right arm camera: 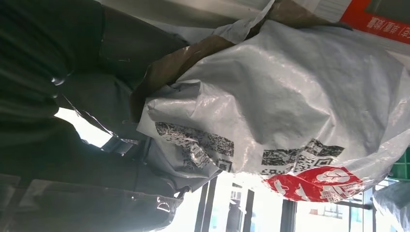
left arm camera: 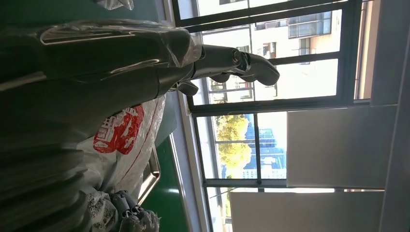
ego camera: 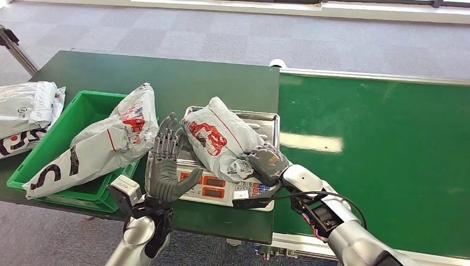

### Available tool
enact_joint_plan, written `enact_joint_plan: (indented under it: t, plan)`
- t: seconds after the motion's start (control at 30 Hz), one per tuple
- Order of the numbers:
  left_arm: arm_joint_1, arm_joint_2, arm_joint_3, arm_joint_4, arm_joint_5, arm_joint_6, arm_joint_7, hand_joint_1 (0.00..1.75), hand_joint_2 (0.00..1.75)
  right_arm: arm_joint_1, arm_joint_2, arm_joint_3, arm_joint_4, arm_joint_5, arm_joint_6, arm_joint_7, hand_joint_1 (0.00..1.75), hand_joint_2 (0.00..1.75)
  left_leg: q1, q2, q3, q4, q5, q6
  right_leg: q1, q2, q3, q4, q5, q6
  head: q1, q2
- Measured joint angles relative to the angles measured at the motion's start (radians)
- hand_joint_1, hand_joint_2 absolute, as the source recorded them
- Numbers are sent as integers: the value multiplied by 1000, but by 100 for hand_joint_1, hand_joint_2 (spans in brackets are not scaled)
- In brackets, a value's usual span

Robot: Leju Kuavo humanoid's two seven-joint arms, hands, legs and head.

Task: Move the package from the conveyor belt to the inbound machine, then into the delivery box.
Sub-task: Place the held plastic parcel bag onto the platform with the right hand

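Observation:
A white plastic package [ego camera: 219, 138] with red print lies on the steel pan of the scale [ego camera: 260, 119], the inbound machine. My right hand [ego camera: 266, 162] grips its near end; the same package [right arm camera: 290, 111] shows its black codes and red logo close up in the right wrist view. My left hand [ego camera: 165, 160] stands upright beside the package's left side, fingers spread, holding nothing. In the left wrist view the package [left arm camera: 121, 140] lies just past my left hand [left arm camera: 237, 65]. The green delivery box [ego camera: 66, 141] sits to the left.
Another white package [ego camera: 94, 147] with black and red print lies across the green box. More white bags [ego camera: 25, 113] are heaped at the table's far left. The green conveyor belt [ego camera: 382, 149] runs on the right.

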Motion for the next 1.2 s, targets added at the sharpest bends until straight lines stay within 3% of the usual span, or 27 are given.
enact_joint_plan:
  t: [0.27,0.3,0.4,0.43,0.63,0.8,0.97,1.2]
  plan:
    - [0,-2,0,0,0,-1,6,0,175,-1,7,4,10,-6,-29,30,175,175,0,0,0,0,0,0,0,0,0,0,0,0,0,0]
    - [0,-3,0,0,0,-2,7,0,175,-1,9,5,13,-9,-45,47,144,175,0,0,0,0,0,0,0,0,0,0,0,0,0,0]
    - [1,-5,0,0,-1,-2,11,0,175,7,15,5,22,-34,-111,94,13,175,0,-1,-1,0,0,0,0,0,0,0,0,0,0,0]
    - [1,-5,0,0,-2,-2,11,0,175,12,16,1,23,-50,-134,97,0,175,0,-1,-1,0,1,0,0,-1,-1,0,0,1,0,0]
    - [2,-6,0,3,-4,2,13,0,175,70,6,-77,-19,-229,-202,0,0,175,0,-2,-5,1,1,1,0,-1,-4,0,1,1,0,0]
    - [25,-4,1,8,-2,29,9,0,175,317,-51,-224,-302,-532,-99,-80,0,175,0,-11,-12,1,0,1,0,-8,-6,0,-2,3,0,0]
    - [47,-2,2,8,-1,43,5,0,175,488,-97,-325,-503,-591,-69,-85,0,175,0,-11,-16,1,-1,1,0,-8,-11,0,-3,3,0,0]
    - [66,-3,2,4,-5,62,7,0,175,585,-110,-413,-636,-610,-48,-106,0,175,0,-11,-16,1,-1,1,0,-8,-11,0,-3,3,0,0]
